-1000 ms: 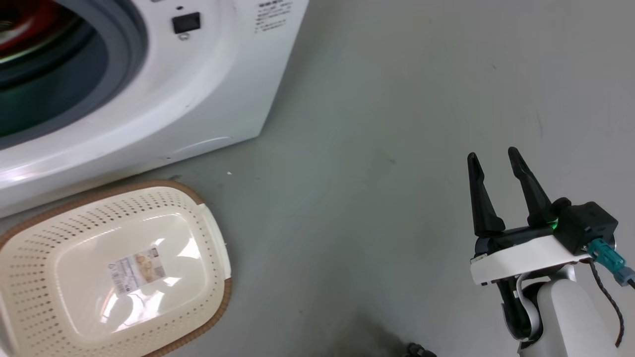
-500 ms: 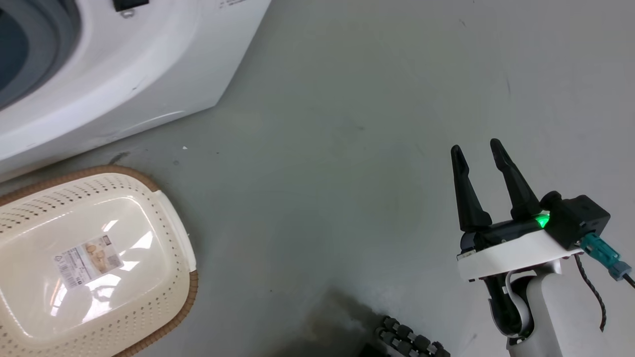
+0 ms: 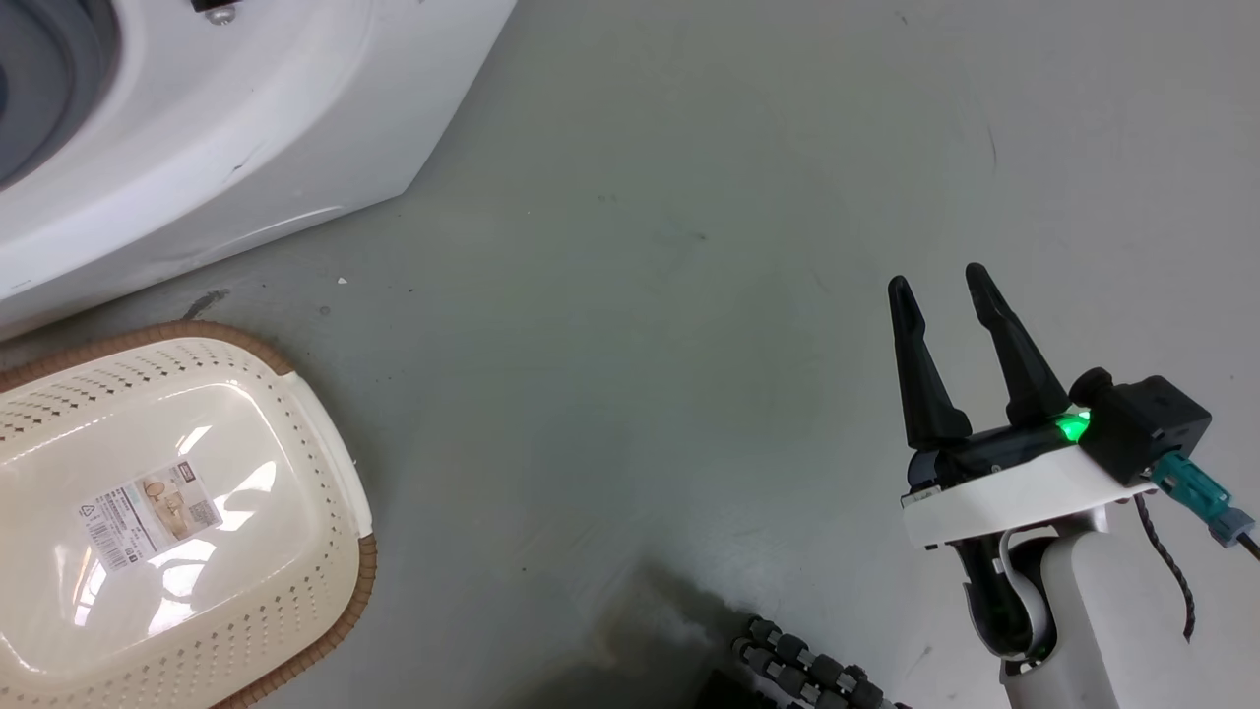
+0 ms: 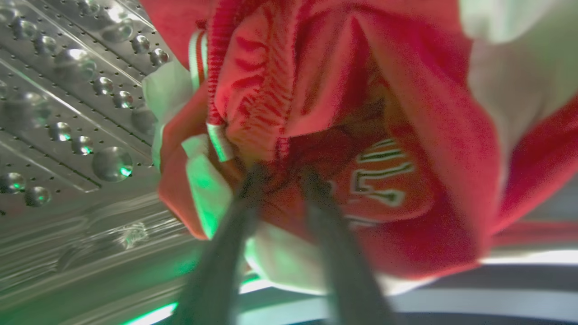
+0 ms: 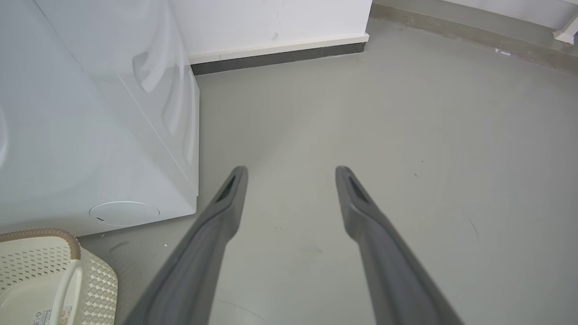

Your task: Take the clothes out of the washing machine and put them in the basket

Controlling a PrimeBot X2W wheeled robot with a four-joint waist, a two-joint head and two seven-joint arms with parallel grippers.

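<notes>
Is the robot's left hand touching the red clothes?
Touching. The left wrist view shows the left hand with both fingertips pressed into the red clothes, fabric bunched between them.

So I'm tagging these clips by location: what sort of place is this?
Likely a laundry area: a large white front-loading washing machine on plain grey floor, a cream perforated plastic basket beside it, red fabric clothes in the steel drum.

R end effector (image 5: 291,170): fingers spread wide, nothing btwn them, over bare grey floor (image 5: 406,135). Washing machine (image 5: 90,135) at left, white panels, round cap low near its corner. Basket (image 5: 97,280) in bottom-left corner, near machine: cream, perforated, brown rim. White wall (image 5: 271,18) w/ dark skirting (image 5: 280,54) across top
</notes>
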